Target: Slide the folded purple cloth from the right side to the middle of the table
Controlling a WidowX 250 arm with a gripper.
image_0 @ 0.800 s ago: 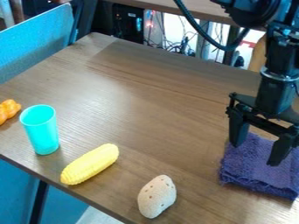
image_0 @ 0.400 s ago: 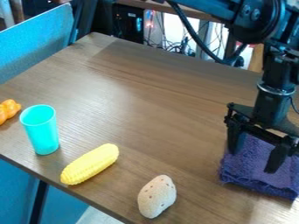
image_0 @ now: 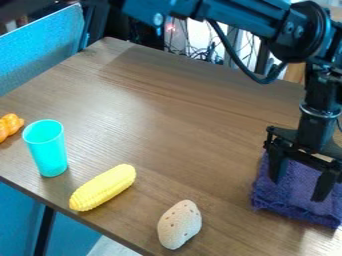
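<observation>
ok so your gripper [image_0: 298, 189] is over the purple cloth [image_0: 287, 201], jaws spread wide. cloth's right below on the tabletop [image_0: 167, 130], sticking out past the jaws toward the camera. can't tell if they're touching it tbh, height's hard to judge.

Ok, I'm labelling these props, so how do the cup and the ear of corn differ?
The cup is turquoise and smooth-sided; the ear of corn is yellow and bumpy. The cup stands upright, while the corn lies on its side. Both rest on the brown table.
</observation>
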